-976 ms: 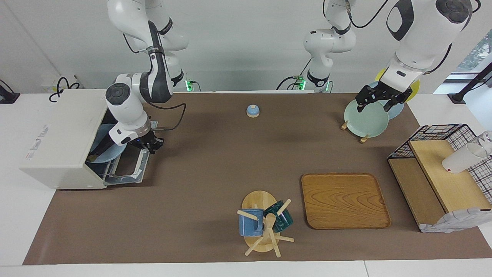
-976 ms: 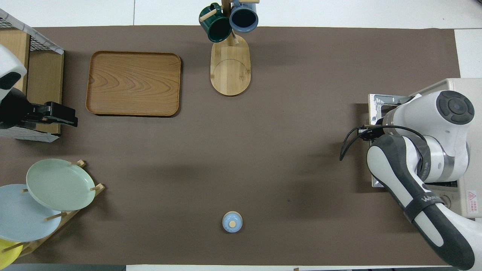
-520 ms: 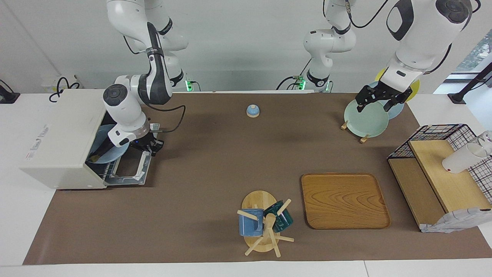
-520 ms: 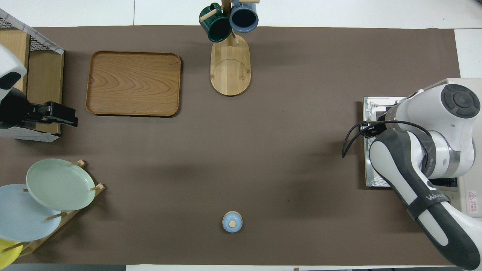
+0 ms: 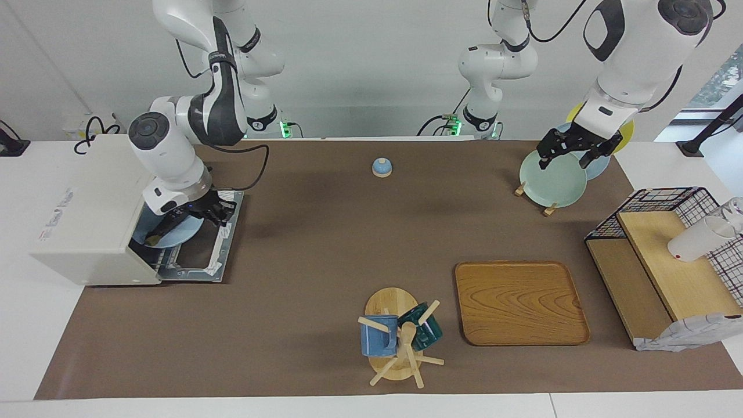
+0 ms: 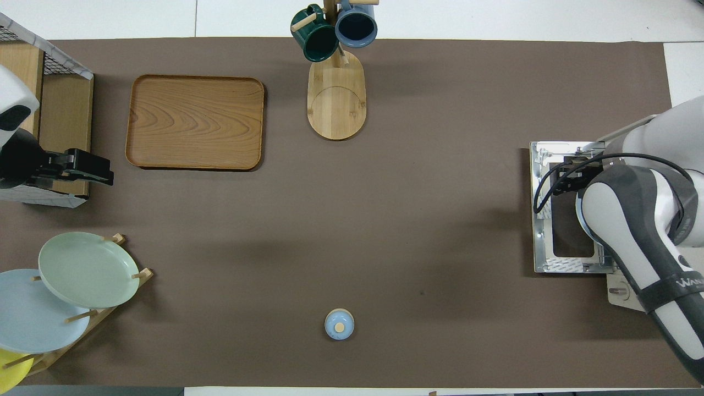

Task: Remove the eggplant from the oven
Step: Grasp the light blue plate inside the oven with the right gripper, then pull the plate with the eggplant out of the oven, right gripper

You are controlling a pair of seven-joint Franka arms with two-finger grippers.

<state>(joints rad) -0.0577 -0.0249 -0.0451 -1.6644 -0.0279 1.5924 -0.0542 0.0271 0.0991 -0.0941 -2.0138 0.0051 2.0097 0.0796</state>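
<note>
One oven [image 5: 87, 215], cream-white, is sitting at the right arm's end of the surface [image 5: 325, 244], its door [image 5: 200, 255] lying fully open and flat on the brown mat.

One pale blue plate [image 5: 168, 229] is resting just inside the oven mouth; the eggplant [image 5: 165, 227], dark and slender, is lying across it, with its tan stem tip pointing toward the end farther from the robots.

Right pincer [image 5: 204, 213]: hanging low over the middle of the door, at the oven mouth and just beside the plate rim. Its fingers are partly spread; in the overhead view the forearm is covering the oven mouth. It appears to be gripping nothing yet, though contact with the plate cannot be ruled out.

Left pincer [image 5: 572, 152]: waiting high beside the wooden shelf; its dark fingers are standing visibly apart and holding nothing.

Handling note, as judgement: the step in hand is reaching in for the eggplant. It is probably best gripped across its middle, low and level, keeping clear of the oven's top edge, and drawn straight out over the door. The glossy skin may be slipping under a light grip, and the plate may be sliding along with it.
</note>
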